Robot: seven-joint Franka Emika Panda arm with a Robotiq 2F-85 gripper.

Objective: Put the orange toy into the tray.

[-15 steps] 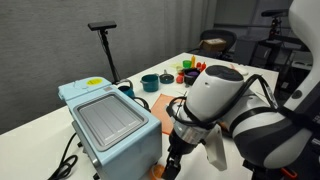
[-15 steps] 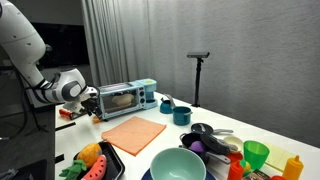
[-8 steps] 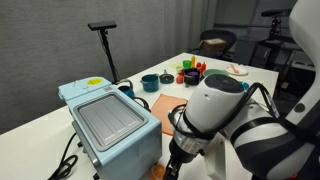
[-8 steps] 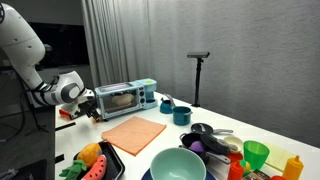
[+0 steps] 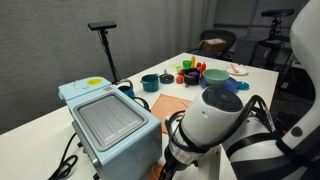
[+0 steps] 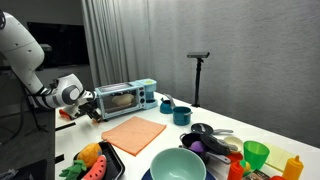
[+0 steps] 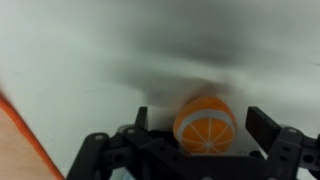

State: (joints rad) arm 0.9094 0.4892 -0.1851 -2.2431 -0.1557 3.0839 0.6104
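Observation:
In the wrist view the orange toy (image 7: 205, 125), a small round piece with an orange-slice pattern, lies on the white table between the two black fingers of my gripper (image 7: 203, 135). The fingers stand apart on either side of it with gaps showing, so the gripper is open. In an exterior view the gripper (image 6: 88, 108) is low over the table just in front of the blue box machine (image 6: 125, 98). In the exterior view from behind the arm (image 5: 205, 125), the arm hides only part of the gripper and the toy. A black tray (image 6: 112, 158) with toy fruit sits at the near table edge.
A flat orange cloth (image 6: 133, 133) lies between the blue machine and the tray; it also shows in an exterior view (image 5: 172, 104). Bowls, cups and toys (image 6: 215, 140) crowd the far end of the table. A black stand (image 6: 197, 60) rises behind.
The arm has sunk lower toward the table beside the blue machine. Nothing else has moved.

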